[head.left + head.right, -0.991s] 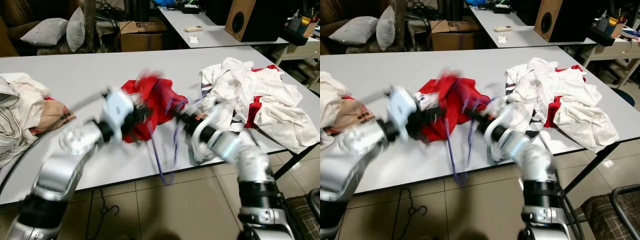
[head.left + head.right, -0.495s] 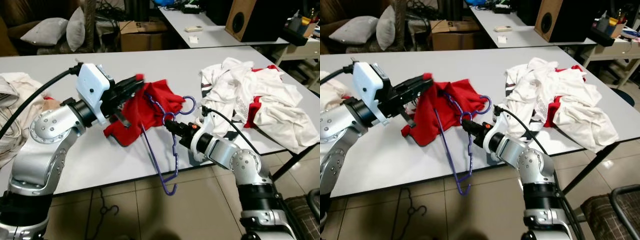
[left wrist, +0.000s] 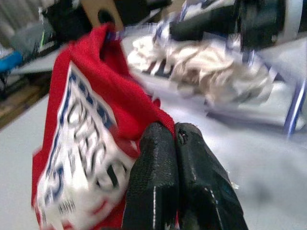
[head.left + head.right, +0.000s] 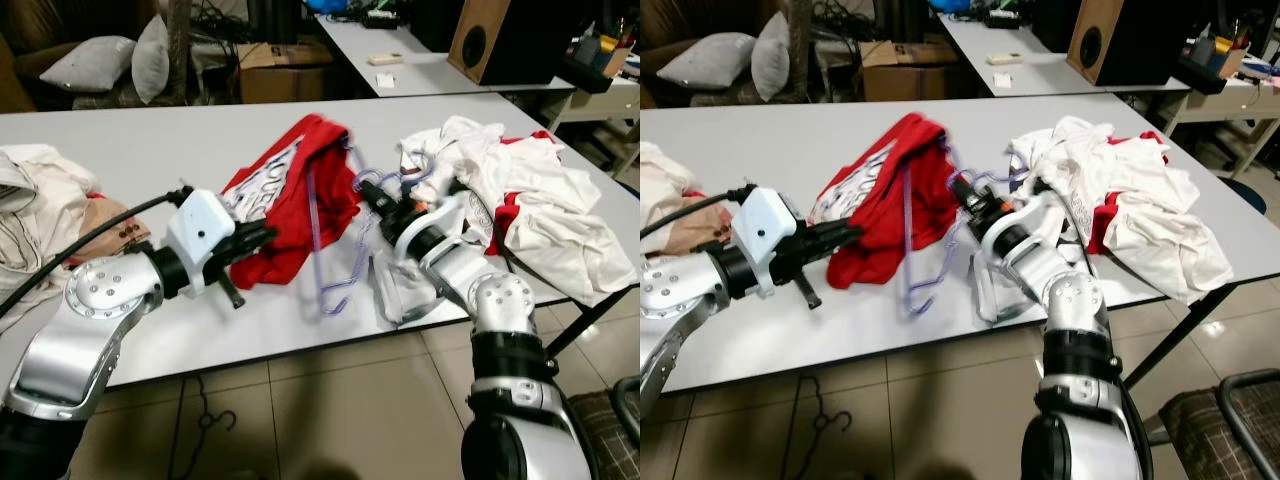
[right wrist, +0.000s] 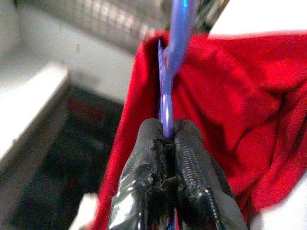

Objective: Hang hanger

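Note:
A red shirt (image 4: 285,205) with white lettering lies bunched on the white table (image 4: 150,140), one part raised toward the table's far side. My left gripper (image 4: 262,237) is shut on the shirt's near edge; the left wrist view shows its fingertips (image 3: 158,136) pinching the red cloth. A purple hanger (image 4: 338,262) runs from inside the raised part of the shirt out toward the table's front edge, above the tabletop. My right gripper (image 4: 366,190) is shut on the hanger near its hook, and the right wrist view shows the purple bar (image 5: 168,103) clamped between its fingers (image 5: 189,143).
A heap of white and red clothes (image 4: 520,200) covers the table's right side, just behind my right arm. More garments (image 4: 40,215) are piled at the left edge. The table's front edge (image 4: 250,355) is close below the hanger. A speaker (image 4: 500,40) stands on the rear desk.
My right gripper has swung up and back over the table, carrying the hanger off the front edge. The red shirt has lifted with it. My left gripper has shifted a little.

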`<state>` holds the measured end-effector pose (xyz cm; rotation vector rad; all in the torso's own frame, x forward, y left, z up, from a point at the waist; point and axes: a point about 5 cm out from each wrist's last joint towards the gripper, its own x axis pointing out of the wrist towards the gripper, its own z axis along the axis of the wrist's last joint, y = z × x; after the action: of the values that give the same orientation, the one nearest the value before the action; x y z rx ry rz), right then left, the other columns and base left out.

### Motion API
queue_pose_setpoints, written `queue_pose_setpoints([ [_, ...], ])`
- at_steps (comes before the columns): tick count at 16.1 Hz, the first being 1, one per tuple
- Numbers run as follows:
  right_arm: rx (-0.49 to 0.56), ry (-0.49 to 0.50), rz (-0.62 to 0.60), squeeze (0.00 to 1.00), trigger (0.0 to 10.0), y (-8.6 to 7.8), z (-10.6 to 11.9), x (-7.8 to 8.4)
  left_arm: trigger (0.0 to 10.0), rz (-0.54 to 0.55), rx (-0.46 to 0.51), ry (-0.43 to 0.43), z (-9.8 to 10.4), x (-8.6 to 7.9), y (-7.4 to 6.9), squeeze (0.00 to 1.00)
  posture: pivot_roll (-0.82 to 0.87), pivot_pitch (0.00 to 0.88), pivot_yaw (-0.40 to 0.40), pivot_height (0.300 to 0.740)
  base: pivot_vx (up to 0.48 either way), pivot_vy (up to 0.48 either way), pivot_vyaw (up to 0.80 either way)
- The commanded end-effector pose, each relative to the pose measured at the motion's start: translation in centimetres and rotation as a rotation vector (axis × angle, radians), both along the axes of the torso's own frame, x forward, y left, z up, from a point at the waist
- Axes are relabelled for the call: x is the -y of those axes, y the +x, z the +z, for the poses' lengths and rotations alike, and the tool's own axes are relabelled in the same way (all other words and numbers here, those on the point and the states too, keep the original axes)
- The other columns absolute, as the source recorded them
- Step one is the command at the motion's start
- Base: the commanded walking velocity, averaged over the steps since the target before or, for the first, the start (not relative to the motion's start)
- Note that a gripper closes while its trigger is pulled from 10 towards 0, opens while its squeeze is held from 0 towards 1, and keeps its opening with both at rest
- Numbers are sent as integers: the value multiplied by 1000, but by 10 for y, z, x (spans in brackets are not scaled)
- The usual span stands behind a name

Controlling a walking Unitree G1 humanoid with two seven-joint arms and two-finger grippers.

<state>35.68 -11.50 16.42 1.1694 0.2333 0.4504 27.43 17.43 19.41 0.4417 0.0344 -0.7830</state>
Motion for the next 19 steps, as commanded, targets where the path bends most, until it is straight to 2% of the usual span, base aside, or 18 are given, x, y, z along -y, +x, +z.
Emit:
queue_pose_setpoints([
  [1, -1, 105, -133, 0, 10000, 10, 10, 15, 0, -35, -31, 21, -9, 4, -5, 0, 15, 0, -52, 740, 0, 0, 0],
  [2, -12, 134, -160, 0, 10000, 12, 11, 16, 0, -45, -39, 20, -11, 6, -6, 0, 15, 0, -52, 740, 0, 0, 0],
  [4, -42, 255, -239, 0, 10000, 19, 13, 19, 0, -71, -65, 16, -24, 18, -8, 0, 22, 0, -54, 740, 0, 0, 0],
  [5, -39, 255, -237, 0, 10000, 21, 15, 15, 0, -96, -58, -4, -25, 28, -10, 0, 26, 0, -57, 740, 0, 0, 0],
  [6, -15, 149, -174, 0, 10000, 21, 16, 5, 0, -87, -29, -28, -22, 34, -8, 0, 27, 0, -57, 740, 0, 0, 0],
  [8, 88, -284, 43, 0, 10000, 9, 8, -24, 0, 26, 96, -59, -4, 28, 6, 0, 29, 0, -57, 740, 0, 0, 0],
  [9, 144, -505, 149, 0, 10000, -3, -4, -31, 0, 142, 214, -69, 15, 17, 18, 0, 34, 0, -60, 740, 0, 0, 0],
  [10, 153, -556, 179, 0, 10000, -8, -10, -29, 0, 191, 265, -67, 25, 11, 24, 0, 37, 0, -64, 740, 0, 0, 0],
  [11, 161, -583, 213, 0, 10000, -18, -15, -23, 0, 274, 349, -49, 42, -1, 32, 0, 38, 0, -66, 740, 0, 0, 0],
  [12, 170, -554, 235, 0, 10000, -26, -15, -17, 0, 321, 386, -43, 53, -9, 37, 0, 39, 0, -66, 740, 0, 0, 0],
  [13, 207, -515, 254, 0, 10000, -38, -10, -7, 0, 368, 409, 1, 60, -19, 42, 0, 31, 0, -58, 740, 0, 0, 0],
  [14, 241, -491, 263, 0, 10000, -47, -5, 4, 0, 385, 420, 67, 63, -25, 44, 0, 25, 0, -51, 740, 0, 0, 0],
  [15, 256, -489, 266, 0, 10000, -51, -3, 8, 0, 390, 424, 95, 63, -27, 45, 0, 25, 0, -51, 740, 0, 0, 0],
  [16, 295, -507, 260, 0, 10000, -62, 2, 28, 0, 407, 445, 199, 63, -33, 47, 0, 16, 0, -38, 740, 0, 0, 0],
  [18, 310, -513, 266, 0, 10000, -71, 5, 39, 0, 397, 456, 266, 64, -34, 45, 0, 11, 0, -29, 740, 0, 0, 0],
  [19, 316, -506, 277, 0, 10000, -77, 7, 43, 0, 368, 467, 327, 62, -32, 43, 0, 11, 0, -27, 740, 0, 0, 0],
])
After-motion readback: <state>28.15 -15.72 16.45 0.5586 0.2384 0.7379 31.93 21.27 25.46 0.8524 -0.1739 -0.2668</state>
